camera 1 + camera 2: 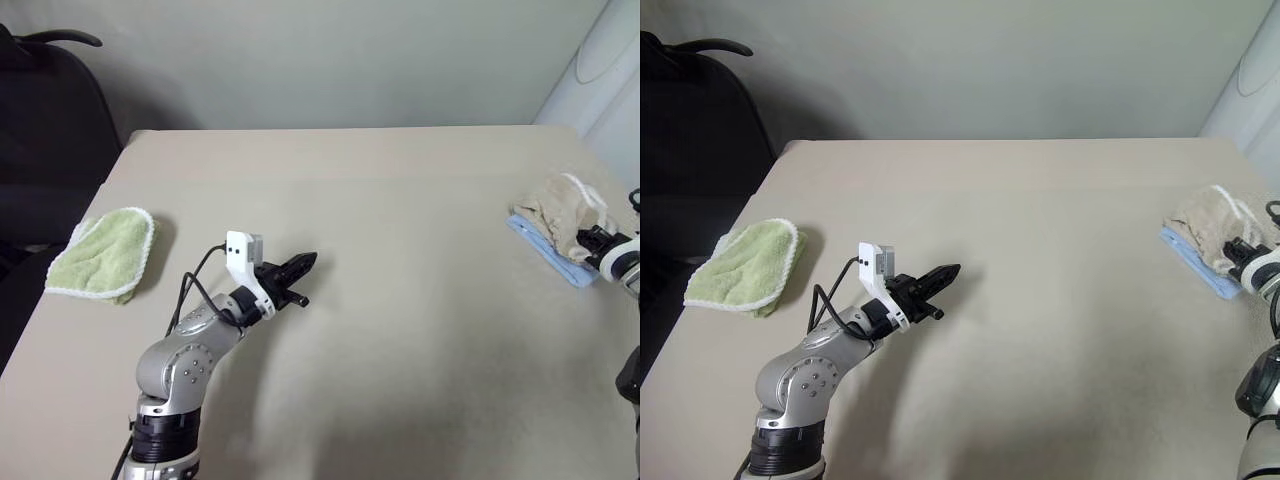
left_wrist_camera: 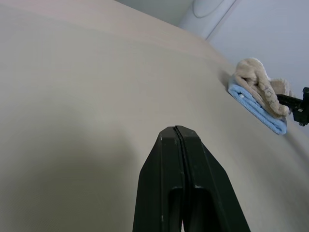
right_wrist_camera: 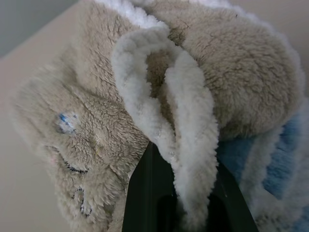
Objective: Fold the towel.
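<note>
The towel (image 1: 562, 212), beige with a white corded edge, lies bunched in a loose heap on top of the folded light blue towel (image 1: 552, 254) at the right edge of the table (image 1: 400, 330). The heap has no clean long axis; its bulk runs roughly along the blue towel beneath it, slanting from the table's far side toward the near right edge. A small dark printed mark shows on one beige flap in the right wrist view.

The right gripper (image 3: 186, 203) is at the towel's near end, its black fingers (image 3: 145, 193) pushed into the pile with a white-edged fold draped between them; how far apart they stand cannot be told.

The left gripper (image 1: 298, 278) hangs above bare tabletop well to the left of the towel, its two fingers pressed flat together with nothing between them.

Farther left of the towel, near the table's opposite edge, lies a folded light green towel (image 1: 101, 256). The tabletop is a plain beige surface. Behind it stands a pale wall, with a dark chair (image 1: 50, 120) at the far left corner.
</note>
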